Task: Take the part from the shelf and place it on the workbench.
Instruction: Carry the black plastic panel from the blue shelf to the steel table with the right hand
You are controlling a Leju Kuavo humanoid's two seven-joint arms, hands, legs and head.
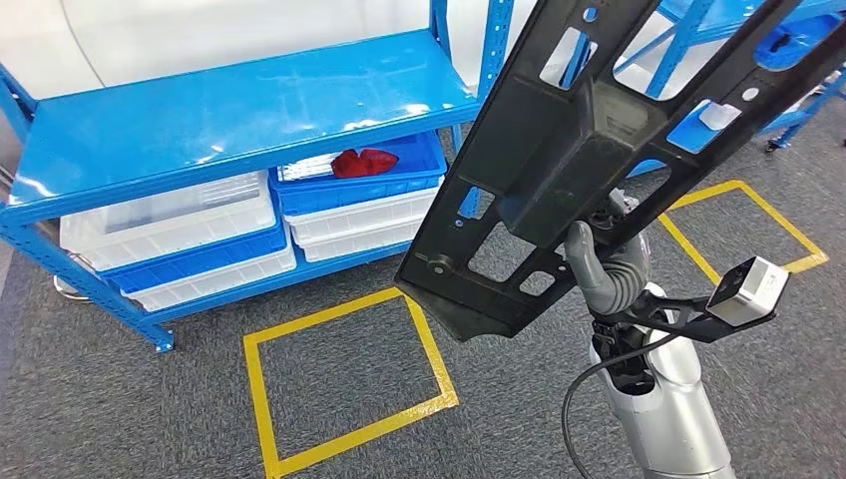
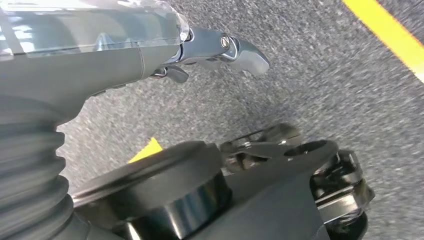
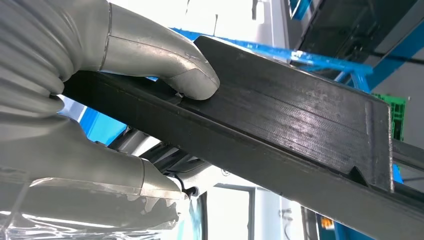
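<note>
Right hand [image 1: 604, 267] is clamped on the black plastic panel [image 1: 599, 140], which rises tilted above it; keep that clamp firm while carrying; left hand [image 2: 220, 50] hangs empty, fingers apart.

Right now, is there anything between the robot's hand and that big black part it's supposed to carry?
No. The right hand already grips the black part, thumb pressed on its edge in the right wrist view, and holds it up, tilted, above the grey floor beside the blue shelf. I can't see the workbench, so the way there can't be judged.
</note>
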